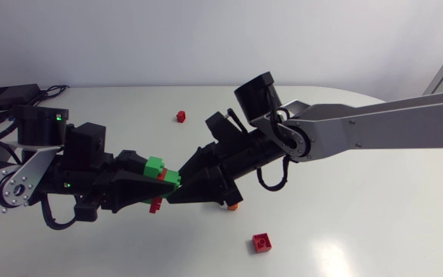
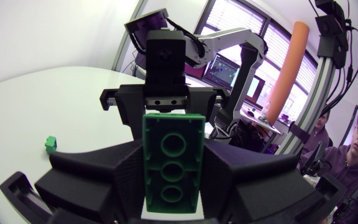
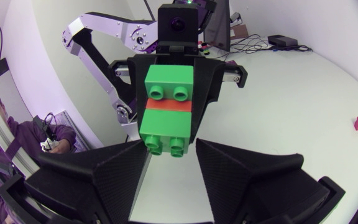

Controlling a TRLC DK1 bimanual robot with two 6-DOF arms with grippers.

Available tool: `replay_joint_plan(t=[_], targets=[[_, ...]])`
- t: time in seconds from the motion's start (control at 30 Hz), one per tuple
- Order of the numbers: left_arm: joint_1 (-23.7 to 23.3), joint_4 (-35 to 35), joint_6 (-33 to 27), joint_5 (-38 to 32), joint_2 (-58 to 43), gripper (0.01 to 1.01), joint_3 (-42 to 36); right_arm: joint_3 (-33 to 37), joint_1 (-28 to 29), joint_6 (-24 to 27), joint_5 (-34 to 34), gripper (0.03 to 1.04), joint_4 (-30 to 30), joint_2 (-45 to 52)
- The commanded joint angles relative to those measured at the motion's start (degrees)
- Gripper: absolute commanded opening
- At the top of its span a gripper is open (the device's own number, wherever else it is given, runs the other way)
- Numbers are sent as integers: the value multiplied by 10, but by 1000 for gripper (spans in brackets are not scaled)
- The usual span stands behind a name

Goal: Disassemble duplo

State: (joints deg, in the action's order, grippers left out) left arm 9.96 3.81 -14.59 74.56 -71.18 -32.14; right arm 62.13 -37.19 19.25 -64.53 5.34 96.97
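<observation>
A duplo stack [image 1: 160, 169] of two green bricks with an orange layer between them hangs above the table's middle. My left gripper [image 1: 164, 177] is shut on it, and the left wrist view shows a green brick's underside [image 2: 171, 165] clamped between the left gripper [image 2: 173, 186] fingers. My right gripper [image 1: 177, 191] meets it head-on. In the right wrist view the stack [image 3: 168, 106] sits at the tips of the right gripper [image 3: 171, 149], which is open, one finger close to each side of the nearer green brick [image 3: 165, 127].
On the table lie a red brick [image 1: 262, 242] in front, a small red piece [image 1: 181, 116] at the back, a red piece [image 1: 154, 205] and an orange one [image 1: 231, 205] under the grippers. A small green brick [image 2: 51, 144] lies off to the side.
</observation>
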Motion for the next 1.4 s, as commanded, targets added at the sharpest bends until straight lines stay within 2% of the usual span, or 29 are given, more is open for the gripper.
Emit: replay_joint_plan(t=[0.0, 0.1, 0.27, 0.33, 0.57, 0.87, 1.0, 1.1, 1.37], targets=[[2, 3, -11, 2, 3, 380, 14, -11, -3, -12, -2, 541, -7, 13], [2, 3, -12, 2, 2, 380, 14, -11, -3, -12, -2, 436, -7, 13], [2, 2, -11, 2, 2, 380, 14, -13, -4, -11, -2, 433, -10, 13], [2, 2, -11, 2, 4, 380, 13, -16, -3, -11, -2, 395, -16, 12], [2, 1, -10, 3, 7, 382, 14, -22, 5, 10, -14, 397, -17, 13], [2, 1, -11, 3, 8, 649, 14, -21, 5, 10, -14, 397, -17, 13], [2, 1, -11, 3, 8, 720, 14, -21, 5, 10, -14, 397, -17, 12], [1, 1, -11, 3, 8, 823, 14, -22, 5, 9, -14, 397, -17, 11], [-13, 1, -9, 3, 16, 844, 13, -23, 5, 10, -14, 397, -17, 9]])
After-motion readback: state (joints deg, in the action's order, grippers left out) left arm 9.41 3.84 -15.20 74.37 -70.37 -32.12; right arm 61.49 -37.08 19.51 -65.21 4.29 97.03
